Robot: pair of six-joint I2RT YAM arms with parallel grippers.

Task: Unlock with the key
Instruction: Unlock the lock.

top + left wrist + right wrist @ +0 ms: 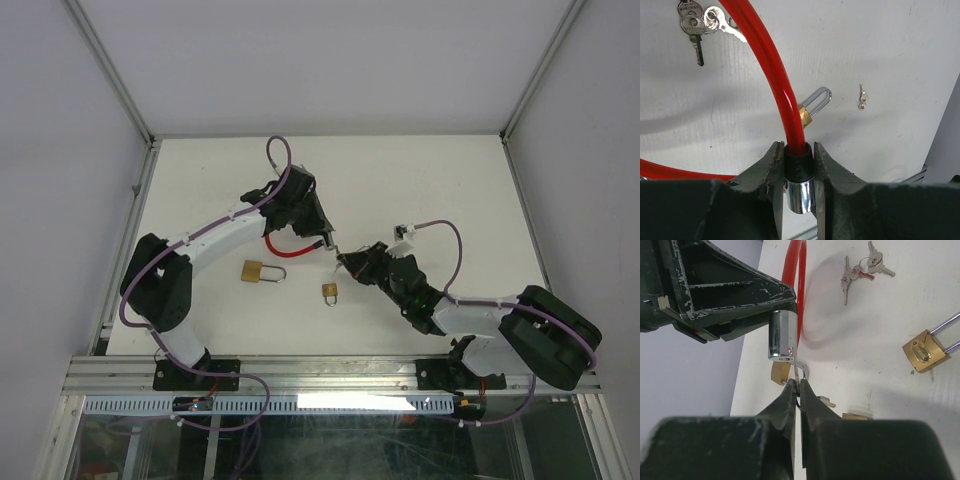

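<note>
A red cable lock [288,248] ends in a black collar and a chrome cylinder [800,196]. My left gripper [795,148] is shut on that collar and holds the cylinder [780,342] above the table. My right gripper [798,382] is shut on a thin silver key [798,370], blade pointing up. The key's tip is beside the cylinder's side wall, past the end face. It is not in the keyhole. In the top view the two grippers, left [325,240] and right [346,261], meet tip to tip at the table's middle.
A large brass padlock [262,271] lies left of the grippers, and a small brass padlock [330,292] lies just below them. A bunch of keys [700,22] and one small loose key [862,96] lie on the white table [420,180]. Metal frame posts edge the table.
</note>
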